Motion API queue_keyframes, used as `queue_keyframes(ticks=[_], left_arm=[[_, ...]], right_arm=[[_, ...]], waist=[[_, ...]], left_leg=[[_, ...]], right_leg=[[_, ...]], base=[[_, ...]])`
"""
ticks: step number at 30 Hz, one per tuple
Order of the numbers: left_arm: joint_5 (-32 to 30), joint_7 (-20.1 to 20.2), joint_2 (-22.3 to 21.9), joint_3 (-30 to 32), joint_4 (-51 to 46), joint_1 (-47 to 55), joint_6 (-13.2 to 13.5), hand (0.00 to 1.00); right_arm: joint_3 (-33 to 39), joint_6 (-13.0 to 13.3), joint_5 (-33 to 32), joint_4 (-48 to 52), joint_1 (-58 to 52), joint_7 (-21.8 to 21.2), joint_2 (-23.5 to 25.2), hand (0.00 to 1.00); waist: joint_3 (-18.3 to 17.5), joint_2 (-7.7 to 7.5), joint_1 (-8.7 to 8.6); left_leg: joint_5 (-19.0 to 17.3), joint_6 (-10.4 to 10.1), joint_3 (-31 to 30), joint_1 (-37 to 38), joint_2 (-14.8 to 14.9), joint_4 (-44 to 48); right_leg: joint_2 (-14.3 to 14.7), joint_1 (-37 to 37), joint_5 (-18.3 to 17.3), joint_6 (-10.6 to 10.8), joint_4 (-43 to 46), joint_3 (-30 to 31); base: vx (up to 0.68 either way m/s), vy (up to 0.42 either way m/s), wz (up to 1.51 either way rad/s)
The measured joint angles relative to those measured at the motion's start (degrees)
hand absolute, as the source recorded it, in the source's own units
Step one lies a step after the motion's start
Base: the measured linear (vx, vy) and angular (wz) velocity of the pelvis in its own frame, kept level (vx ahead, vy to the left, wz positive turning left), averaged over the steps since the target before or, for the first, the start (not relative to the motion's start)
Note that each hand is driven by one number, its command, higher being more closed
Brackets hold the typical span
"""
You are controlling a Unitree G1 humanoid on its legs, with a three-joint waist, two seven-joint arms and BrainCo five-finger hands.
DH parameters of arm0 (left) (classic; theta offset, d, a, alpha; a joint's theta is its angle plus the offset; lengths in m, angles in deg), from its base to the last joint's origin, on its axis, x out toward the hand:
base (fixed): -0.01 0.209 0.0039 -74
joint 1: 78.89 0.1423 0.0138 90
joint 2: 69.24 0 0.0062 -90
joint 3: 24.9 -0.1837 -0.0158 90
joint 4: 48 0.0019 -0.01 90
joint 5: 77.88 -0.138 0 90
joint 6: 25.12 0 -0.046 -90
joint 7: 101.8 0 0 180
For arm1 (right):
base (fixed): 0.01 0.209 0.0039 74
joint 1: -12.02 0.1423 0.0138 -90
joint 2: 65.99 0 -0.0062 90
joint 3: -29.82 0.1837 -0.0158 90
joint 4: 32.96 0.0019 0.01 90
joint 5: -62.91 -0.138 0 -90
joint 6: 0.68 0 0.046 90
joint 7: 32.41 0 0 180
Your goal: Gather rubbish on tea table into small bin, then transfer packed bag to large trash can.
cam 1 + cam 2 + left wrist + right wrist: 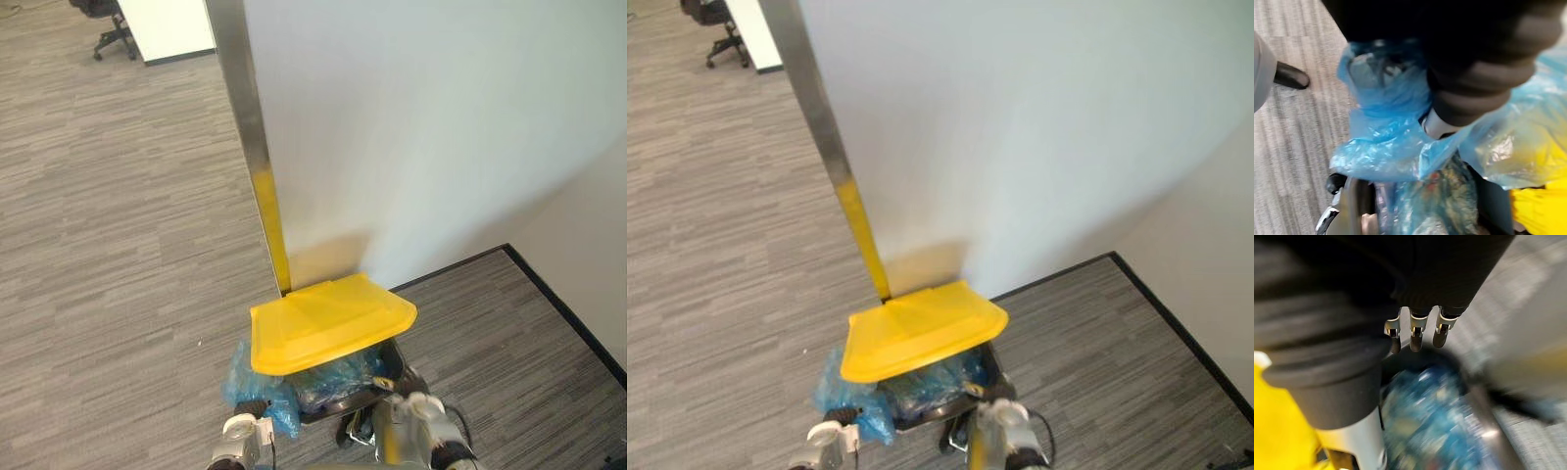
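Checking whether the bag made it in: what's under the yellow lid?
Under the yellow lid a blue bag sits in the dark bin, another still held outside it in my left gripper. The lid covers the rest of the inside.

**Blue bag in the mouth of the yellow-lidded can**

The large trash can (395,360), dark-walled, stands at the lower centre of the frame. Its yellow lid (328,321) is raised and tilted over the opening. Beneath the lid, a translucent blue rubbish bag (257,387), crinkled and stuffed, fills the opening beside another still held in the left gripper at the can's left. Mottled contents show through its film.
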Motion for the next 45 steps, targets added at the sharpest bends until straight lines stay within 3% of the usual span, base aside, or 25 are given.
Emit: queue_keyframes(ticks=[3,7,9,10,11,12,13,14,15,17,18,22,24,26,32,38,45], left_arm=[[1.57,-0.65,0.76,-1.74,-1.24,-0.28,0.14,1.00],[3.37,-2.09,1.72,-2.17,-2.42,-2.21,0.36,1.00],[3.98,-2.79,1.76,-2.82,-3.23,-3.11,0.58,1.00],[4.36,-2.78,1.96,-3.93,-3.29,-3.16,0.69,1.00],[4.38,-2.78,2.04,-4.31,-3.31,-3.18,0.77,1.00],[4.48,-2.81,2.61,-5.32,-3.43,-4.28,0.95,1.00],[4.78,-2.69,2.45,-6.16,-3.52,-5.03,1.02,1.00],[5.21,-2.76,3.04,-6.35,-4.56,-5.34,1.27,1.00],[5.44,-2.71,2.87,-6.87,-5.66,-5.23,1.31,1.00],[6.10,-2.75,3.56,-8.40,-6.85,-4.60,1.42,1.00],[6.60,-2.74,4.06,-9.44,-8.06,-4.24,1.46,1.00],[7.73,-2.75,4.90,-14.47,-15.78,-4.55,2.53,1.00],[7.83,-2.75,5.72,-17.41,-19.39,-5.25,2.60,1.00],[8.46,-2.72,6.81,-20.21,-23.28,-6.39,2.65,1.00],[12.32,-2.75,9.05,-28.59,-39.65,-7.62,3.95,1.00],[15.57,-2.63,9.20,-34.24,-52.20,-8.41,6.05,1.00],[15.62,-2.90,9.19,-37.25,-58.18,-11.84,6.26,1.00]], right_arm=[[-2.32,0.94,-1.31,3.15,3.09,1.07,0.10,0.00],[-2.38,0.88,-2.45,3.91,8.27,2.95,-0.30,0.00],[-2.54,0.80,-2.74,4.33,13.07,3.20,-1.57,0.00],[-2.53,0.86,-3.31,6.06,14.12,3.18,-2.08,0.00],[-2.48,1.05,-3.94,7.18,14.59,3.13,-2.33,0.00],[-2.16,1.12,-4.63,8.51,17.05,3.60,-2.78,0.00],[-1.53,1.10,-4.88,8.54,19.09,4.27,-3.59,0.00],[-0.85,0.92,-5.04,8.21,20.52,4.74,-4.50,0.00],[-0.06,0.74,-5.32,8.07,21.80,4.92,-5.83,0.00],[0.54,0.79,-6.84,8.08,24.00,5.40,-6.91,0.00],[0.93,0.90,-7.16,8.04,24.84,5.78,-8.11,0.00],[2.93,0.92,-8.81,7.21,28.83,7.08,-10.21,0.00],[3.07,0.98,-9.24,5.94,31.71,7.29,-10.58,0.00],[4.45,0.97,-9.71,5.34,33.63,7.44,-10.82,0.00],[6.35,0.94,-11.13,0.60,38.80,8.51,-10.89,0.00],[6.72,0.93,-11.14,-0.82,43.15,8.80,-12.43,0.00],[7.41,0.77,-11.15,-0.93,43.46,8.92,-13.84,0.00]], waist=[[1.38,-1.25,1.35],[4.09,-1.26,2.10],[6.45,-0.19,2.68],[6.60,0.31,2.63],[6.69,0.29,2.65],[8.08,-0.35,2.75],[8.87,-0.20,2.97],[10.06,-2.46,2.42],[10.65,-1.98,2.77],[11.08,-1.82,2.81],[11.80,-1.84,2.61],[14.50,-2.04,2.71],[15.61,-1.83,2.60],[16.84,-1.90,2.60],[17.88,-1.94,2.54],[19.85,-1.87,2.45],[20.05,-1.86,2.12]], left_leg=[[-2.38,-0.14,-1.57,-8.06,-2.98,13.93],[-2.76,0.17,-4.01,-11.44,-1.93,14.19],[-5.19,2.30,-6.23,-12.17,-0.31,13.82],[-7.78,-0.12,-8.06,-11.54,0.40,12.26],[-8.49,-1.23,-8.37,-11.66,0.71,11.60],[-9.33,-0.14,-9.00,-12.64,0.79,11.04],[-9.45,-1.93,-10.79,-13.42,1.26,11.04],[-7.88,-4.62,-12.27,-13.32,-1.37,11.63],[-8.42,-5.53,-12.49,-15.88,-2.43,15.80],[-8.73,-4.30,-12.51,-20.19,-7.40,24.16],[-9.68,-2.55,-11.21,-20.46,-9.58,25.12],[-8.21,-2.12,-13.46,-21.51,-11.29,23.59],[-7.46,-1.17,-15.00,-22.76,-11.87,23.33],[-6.06,-1.56,-16.22,-23.27,-12.32,22.45],[-4.75,-1.67,-17.94,-24.19,-12.97,21.81],[-4.65,-1.60,-17.92,-23.90,-13.01,21.23],[-4.40,-2.21,-15.99,-22.66,-13.59,20.83]], right_leg=[[0.45,-0.19,-0.04,-0.34,-1.94,1.36],[2.45,-1.67,-0.05,-0.36,-4.29,1.38],[4.08,-1.97,0.30,-0.28,-4.29,1.23],[4.13,-3.18,0.60,-0.30,-2.86,0.32],[4.03,-3.64,0.64,-0.51,-2.48,-0.46],[4.22,-4.03,0.72,-0.57,-3.21,-0.66],[4.77,-6.95,1.62,-3.11,4.92,4.83],[5.77,-6.21,1.06,-9.28,5.73,13.05],[4.94,-5.57,1.11,-8.83,3.93,11.33],[4.09,-4.05,3.55,-7.12,-0.56,9.14],[3.76,-2.74,4.95,-6.77,-1.86,8.00],[1.58,-1.11,5.59,-5.74,-3.96,6.15],[1.51,-0.72,6.46,-4.40,-6.39,5.99],[1.51,-0.23,7.09,-3.42,-8.20,5.95],[1.37,0.13,7.65,-2.54,-9.83,6.10],[0.99,-0.23,7.68,-2.57,-8.46,6.19],[-0.20,-1.10,8.45,-3.69,-5.03,7.39]], base=[[-0.15,-0.096,0.09],[-0.11,-0.126,0.15],[-0.17,-0.145,0.05],[-0.18,-0.126,0.08],[-0.19,-0.112,0.09],[-0.15,-0.106,0.14],[-0.15,-0.114,0.62],[-0.11,-0.142,0.78],[-0.11,-0.078,0.72],[-0.09,-0.009,0.33],[-0.10,0.003,0.62],[-0.15,-0.009,0.54],[-0.17,0.014,0.30],[-0.13,0.000,0.38],[-0.06,-0.008,0.18],[0.01,-0.007,0.03],[0.08,0.009,-0.05]])
